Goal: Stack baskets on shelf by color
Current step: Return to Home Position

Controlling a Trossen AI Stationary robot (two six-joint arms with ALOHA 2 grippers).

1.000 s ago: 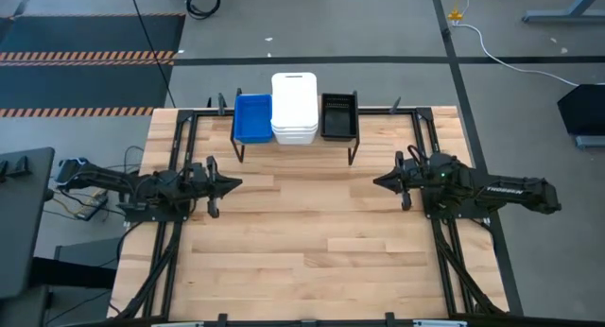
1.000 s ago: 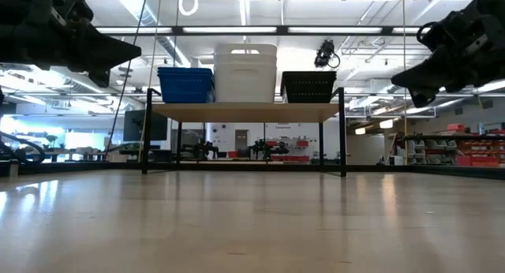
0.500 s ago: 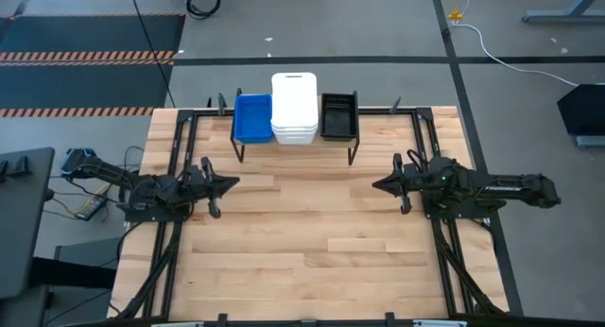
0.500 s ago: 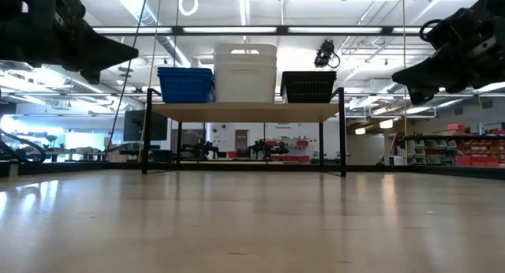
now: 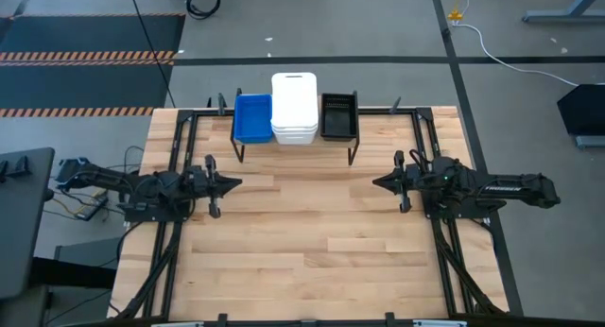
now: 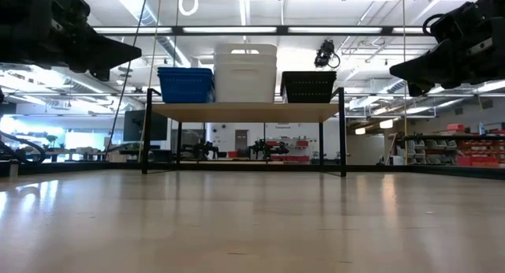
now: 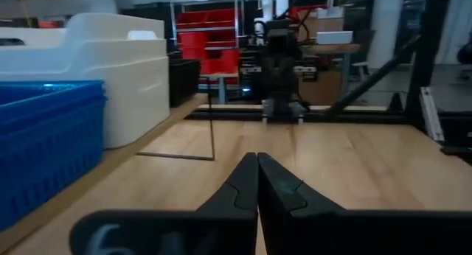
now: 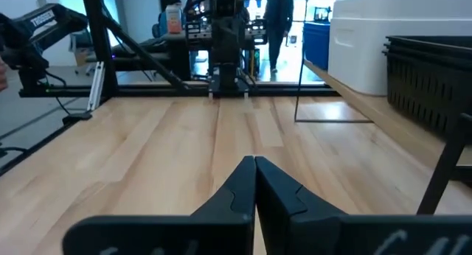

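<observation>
A low shelf point(image 6: 245, 111) with a pale wooden plank top and thin black metal legs carries three groups of rounded plastic baskets side by side. At one end are ribbed blue baskets point(image 5: 252, 117), in the middle taller smooth white baskets point(image 5: 294, 108) with nested rims, and at the other end black baskets point(image 5: 338, 115) with slotted sides. Well in front of the shelf hover the left gripper point(image 5: 233, 183) and right gripper point(image 5: 377, 183), tips facing each other, each with its fingers pressed together.

On the shelf point(image 6: 245, 111) stand blue baskets point(image 6: 185, 84), white baskets point(image 6: 245, 72) and black baskets point(image 6: 308, 87), side by side.
</observation>
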